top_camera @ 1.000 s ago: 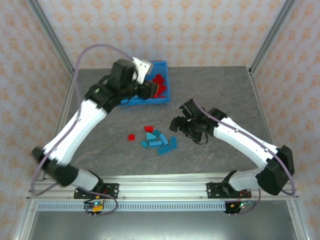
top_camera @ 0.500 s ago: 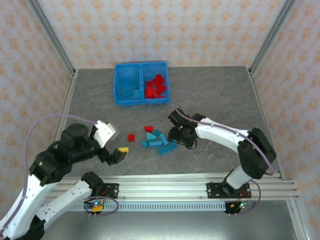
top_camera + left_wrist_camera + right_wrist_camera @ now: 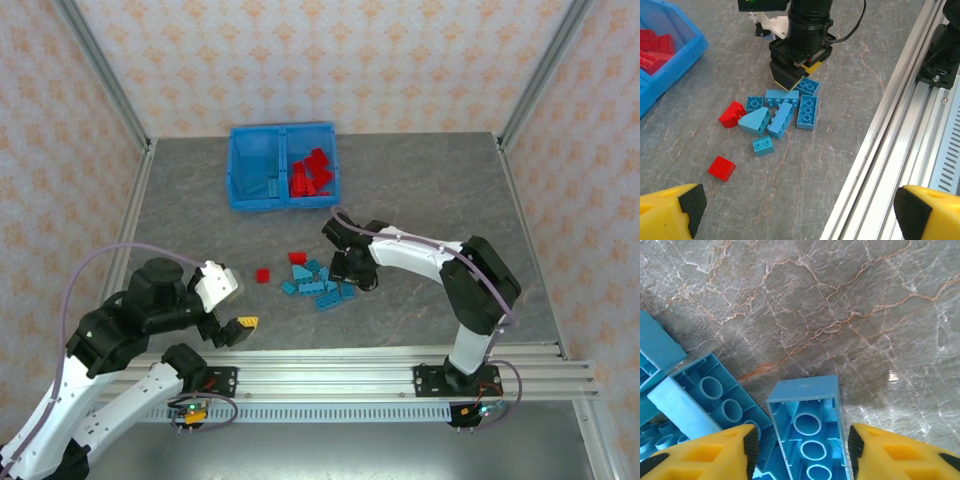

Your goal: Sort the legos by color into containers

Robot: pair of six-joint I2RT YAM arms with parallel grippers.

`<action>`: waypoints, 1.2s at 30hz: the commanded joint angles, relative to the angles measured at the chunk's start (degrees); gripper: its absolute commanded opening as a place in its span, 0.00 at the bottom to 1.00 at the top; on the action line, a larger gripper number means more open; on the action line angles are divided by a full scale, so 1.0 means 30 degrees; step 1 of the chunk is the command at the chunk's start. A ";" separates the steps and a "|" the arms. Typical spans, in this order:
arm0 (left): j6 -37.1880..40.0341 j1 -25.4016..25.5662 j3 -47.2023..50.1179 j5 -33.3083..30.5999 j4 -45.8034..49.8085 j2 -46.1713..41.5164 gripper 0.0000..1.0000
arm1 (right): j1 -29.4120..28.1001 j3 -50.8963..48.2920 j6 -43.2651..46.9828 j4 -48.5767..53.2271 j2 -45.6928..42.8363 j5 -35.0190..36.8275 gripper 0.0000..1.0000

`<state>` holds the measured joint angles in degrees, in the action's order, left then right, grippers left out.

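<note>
1. The left gripper (image 3: 800, 212) hangs well above the table, beside the rail (image 3: 900, 125) at the near edge of the table (image 3: 430, 180); its jaws are spread wide and hold nothing.
2. The right gripper (image 3: 802, 440) is down on the loose legos (image 3: 318, 280) at mid-table; its yellow fingers (image 3: 705, 452) flank an upturned light blue brick (image 3: 807, 410); whether they pinch it I cannot tell.
3. The pile is mostly light blue; one red brick (image 3: 731, 114) touches its edge; a second red brick (image 3: 721, 168) lies apart.
4. The bin (image 3: 270, 203) sits at the far side; red bricks (image 3: 312, 172) fill its right compartment; a few blue bricks (image 3: 262, 185) lie in the left.
</note>
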<state>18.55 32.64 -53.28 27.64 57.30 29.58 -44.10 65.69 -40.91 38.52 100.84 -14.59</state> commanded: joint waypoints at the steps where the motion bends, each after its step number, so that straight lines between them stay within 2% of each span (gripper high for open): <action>1: 0.0352 0.0081 0.0176 -0.0389 -0.0058 -0.0188 1.00 | -0.0095 0.0109 -0.0114 0.0662 0.0621 0.0179 0.48; 6: 0.0337 0.0073 0.0381 -0.0598 -0.0199 -0.0369 1.00 | -0.0096 -0.0052 -0.0442 0.1947 0.0807 0.1263 0.42; 10: 0.0446 0.0081 0.0454 -0.0571 -0.0334 -0.0272 1.00 | -0.0095 -0.0590 -0.0744 0.1720 0.0563 0.1136 0.39; 13: 0.0559 0.0077 0.0520 -0.0585 -0.0480 -0.0166 1.00 | -0.0096 -0.0573 -0.0797 0.1893 0.0549 0.1364 0.31; 15: 0.0586 0.0085 0.0479 -0.0628 -0.0706 -0.0120 1.00 | -0.0096 -0.0161 -0.0862 0.2274 0.0364 0.1778 0.26; 19: 0.0797 0.0076 0.0004 -0.0780 -0.1084 -0.0189 1.00 | -0.0096 0.1901 -0.0824 0.2929 -0.0818 0.2902 0.26; 22: 0.1258 0.0077 -0.0370 -0.2007 -0.1196 -0.0346 1.00 | -0.0404 0.5065 0.0022 0.3781 -0.1049 0.3948 0.28; 25: 0.2033 0.0072 -0.0632 -0.4453 -0.1454 -0.0721 1.00 | -0.0942 0.9371 0.1439 0.4686 0.0109 0.4766 0.29; 28: 0.2605 0.0077 -0.0767 -0.6657 -0.1887 -0.1030 1.00 | -0.1292 1.3963 0.2590 0.4981 0.2160 0.5014 0.29; 36: 0.2554 0.0080 -0.1895 -0.9694 -0.0140 -0.0471 1.00 | -0.1412 2.4735 0.5747 0.5206 0.9538 0.6188 0.31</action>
<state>25.63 32.64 -57.06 4.71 54.78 27.57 -48.38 133.97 -29.30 51.00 122.83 -0.12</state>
